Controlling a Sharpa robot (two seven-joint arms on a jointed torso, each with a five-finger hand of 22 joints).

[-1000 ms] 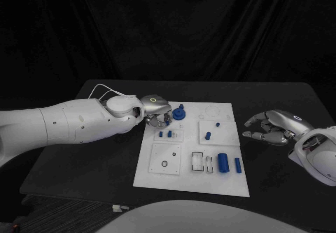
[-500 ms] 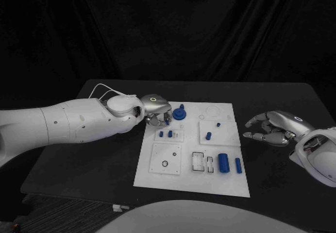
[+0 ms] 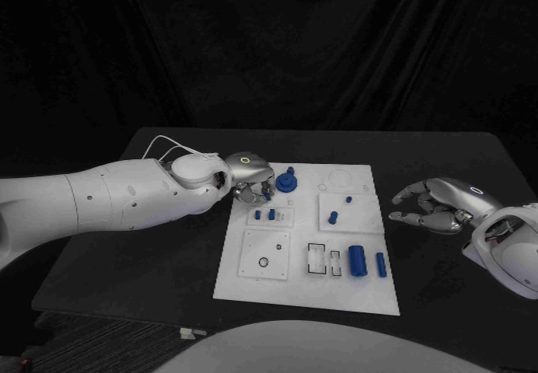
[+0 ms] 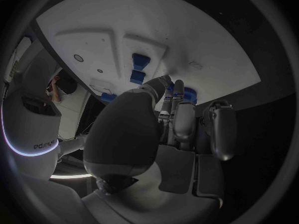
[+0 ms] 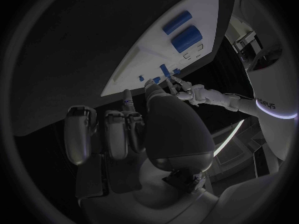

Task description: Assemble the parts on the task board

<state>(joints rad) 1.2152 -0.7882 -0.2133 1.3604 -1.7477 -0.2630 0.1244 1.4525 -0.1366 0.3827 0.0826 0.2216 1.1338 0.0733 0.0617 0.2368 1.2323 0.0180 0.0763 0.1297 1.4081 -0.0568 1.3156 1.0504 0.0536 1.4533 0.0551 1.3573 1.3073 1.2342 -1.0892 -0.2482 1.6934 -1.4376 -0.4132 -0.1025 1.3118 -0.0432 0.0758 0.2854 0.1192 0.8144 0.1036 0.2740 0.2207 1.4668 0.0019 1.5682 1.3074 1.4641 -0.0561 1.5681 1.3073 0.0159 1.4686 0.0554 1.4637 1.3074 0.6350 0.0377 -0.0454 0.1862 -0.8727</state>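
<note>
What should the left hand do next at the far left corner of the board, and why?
Probably ease the left hand down a little: its fingers sit over the task board beside the blue round part, though a grip can't be confirmed. The right hand waits off the board.

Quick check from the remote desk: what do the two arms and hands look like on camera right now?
Both arms are smooth white shells; the left arm carries a thin pale cable looped near its wrist. Left hand and right hand are silver metal, each with a small ring marking on its back.
</note>
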